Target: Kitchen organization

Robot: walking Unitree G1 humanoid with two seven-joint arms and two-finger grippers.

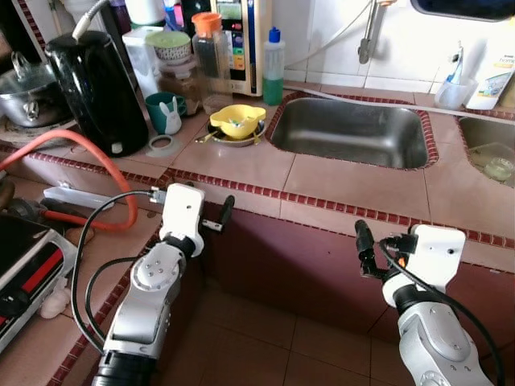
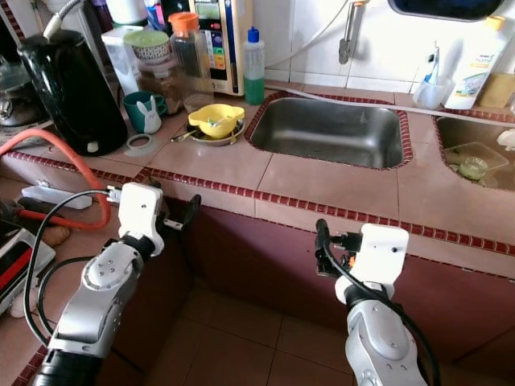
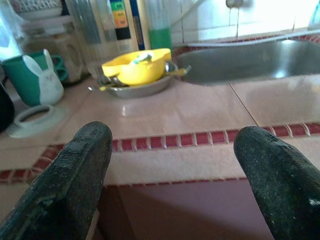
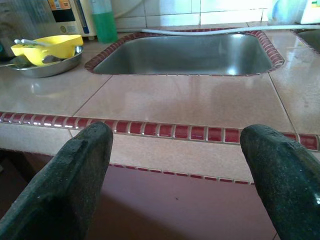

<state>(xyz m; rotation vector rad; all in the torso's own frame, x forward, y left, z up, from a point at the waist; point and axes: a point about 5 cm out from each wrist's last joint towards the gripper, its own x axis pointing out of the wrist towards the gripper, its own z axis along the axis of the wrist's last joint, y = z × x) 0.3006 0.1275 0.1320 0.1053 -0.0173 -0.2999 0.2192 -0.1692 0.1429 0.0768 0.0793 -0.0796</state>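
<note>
Yellow bowl (image 1: 236,119), red-trimmed pink counter (image 1: 322,189)

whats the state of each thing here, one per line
left gripper: open, holding nothing
right gripper: open, holding nothing
sink: no dishes in it
yellow bowl: upright, in a metal dish
green-liquid bottle: upright, capped
black kettle: upright, lid shut

A yellow bowl (image 1: 236,120) sits upright in a shallow steel dish (image 1: 227,137) on the tiled counter (image 1: 241,165), just left of the empty steel sink (image 1: 350,133). A utensil lies in the bowl. Behind them stands a green-filled bottle (image 1: 273,68) with a blue cap.
</note>
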